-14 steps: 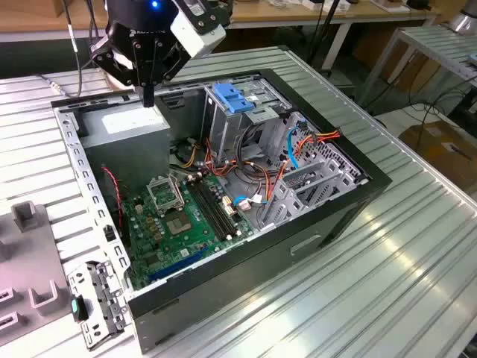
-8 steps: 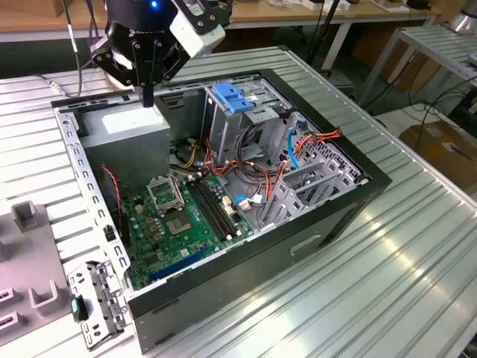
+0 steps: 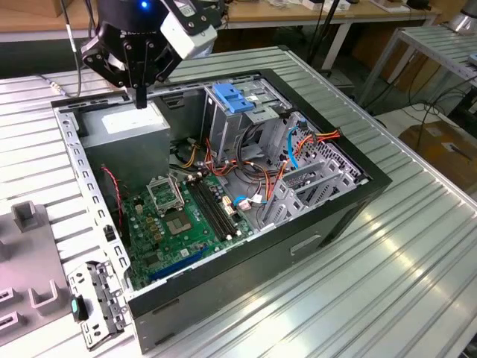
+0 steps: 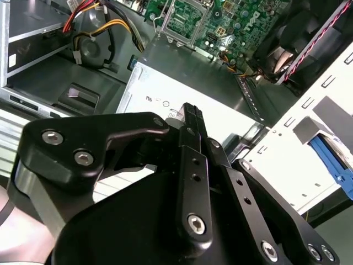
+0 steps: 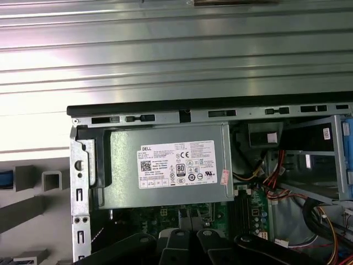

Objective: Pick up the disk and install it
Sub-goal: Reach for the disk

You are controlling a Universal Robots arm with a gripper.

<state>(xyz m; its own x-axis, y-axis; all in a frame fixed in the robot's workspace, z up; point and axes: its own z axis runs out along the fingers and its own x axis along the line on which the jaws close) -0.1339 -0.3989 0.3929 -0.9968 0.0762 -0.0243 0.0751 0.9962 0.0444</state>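
The disk is partly in view, in the grey fixture at the second wrist view's right edge. My gripper (image 3: 140, 98) hangs over the back corner of the open computer case (image 3: 343, 216) at the exterior view's left. It is just above the grey power supply box with a white sticker (image 3: 128, 124). Its two black fingers are pressed together and shut, with nothing between them. In the second wrist view the fingertips (image 4: 190, 112) point down at that sticker (image 4: 160, 94). The first wrist view shows the power supply (image 5: 165, 165) from above, with the gripper's black links (image 5: 187, 245) in front of it.
A metal drive cage with a blue latch (image 3: 235, 98) stands mid-case, with orange and blue cables (image 3: 298, 149) beside it. The green motherboard (image 3: 186, 216) lies low in the case. Grey fixture blocks (image 3: 26, 216) and a metal bracket (image 3: 97, 302) lie on the ribbed table (image 3: 417, 246). The disk's blue caddy (image 5: 4, 179) shows in the fixture.
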